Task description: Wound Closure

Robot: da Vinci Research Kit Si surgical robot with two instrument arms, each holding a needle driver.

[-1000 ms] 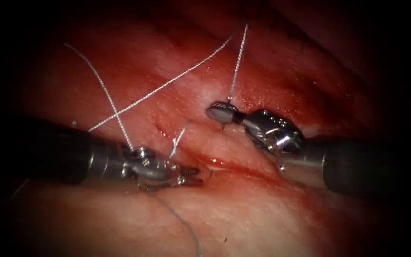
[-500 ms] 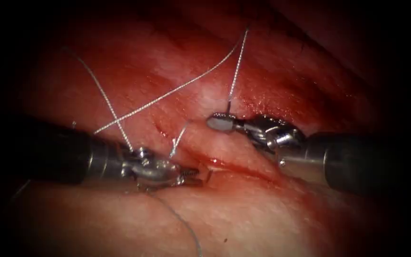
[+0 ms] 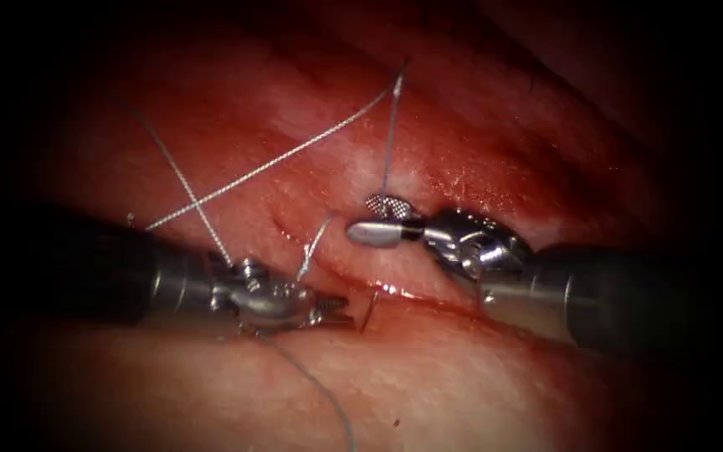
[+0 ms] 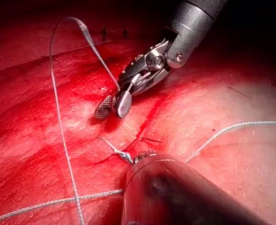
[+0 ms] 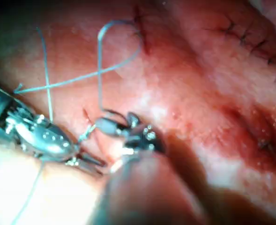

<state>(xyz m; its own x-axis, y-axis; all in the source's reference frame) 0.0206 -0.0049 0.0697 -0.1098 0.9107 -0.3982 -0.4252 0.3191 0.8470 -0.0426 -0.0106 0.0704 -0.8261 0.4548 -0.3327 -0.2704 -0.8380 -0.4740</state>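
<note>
Just past the left tool's tip the needle stands in the tissue at the cut, steeply upright; jaws slightly apart, holding nothing. The right tool hangs above, farther off, jaws apart, thread at them.

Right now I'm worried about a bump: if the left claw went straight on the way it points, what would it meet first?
Probably the needle, standing in the tissue at the cut just ahead of the left claw, though depth is unclear. The left claw and right claw look open, holding nothing.
</note>
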